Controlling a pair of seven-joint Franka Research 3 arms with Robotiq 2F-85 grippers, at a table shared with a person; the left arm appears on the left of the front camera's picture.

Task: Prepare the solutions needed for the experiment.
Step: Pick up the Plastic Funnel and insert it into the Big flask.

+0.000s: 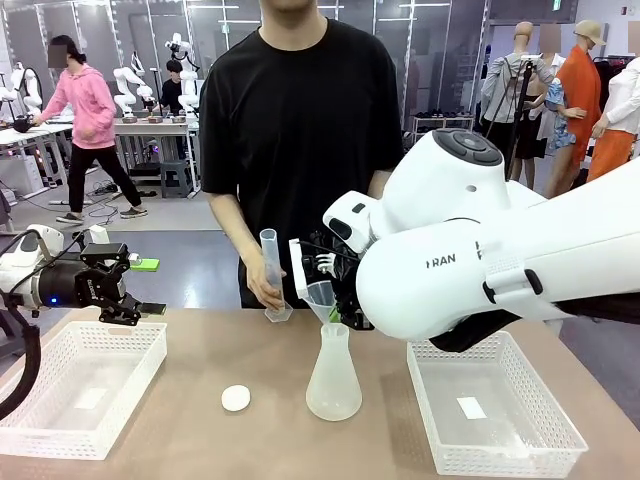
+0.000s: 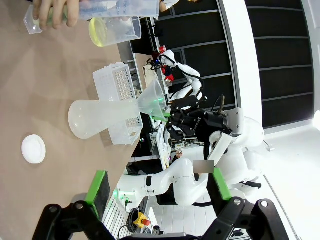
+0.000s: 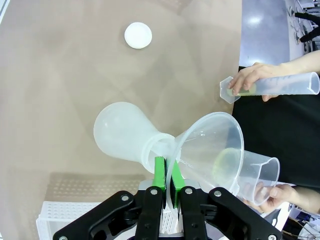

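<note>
Yellow solution point(image 2: 102, 32) is sitting in the person's beaker point(image 3: 257, 175), just beyond the funnel point(image 3: 210, 142), which the right gripper point(image 3: 167, 167) is clamping by its rim atop the flask point(image 3: 122, 132). Holding it upright matters. The left gripper point(image 1: 148, 287) is hovering at the left, jaws apart.

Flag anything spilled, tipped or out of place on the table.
Nothing stands out: the flask stands upright, the funnel sits at its neck, clamped by the right end effector, and the table shows no spill.

Bright, even overhead light, soft shadows on the table; wrist views bend at edges
</note>
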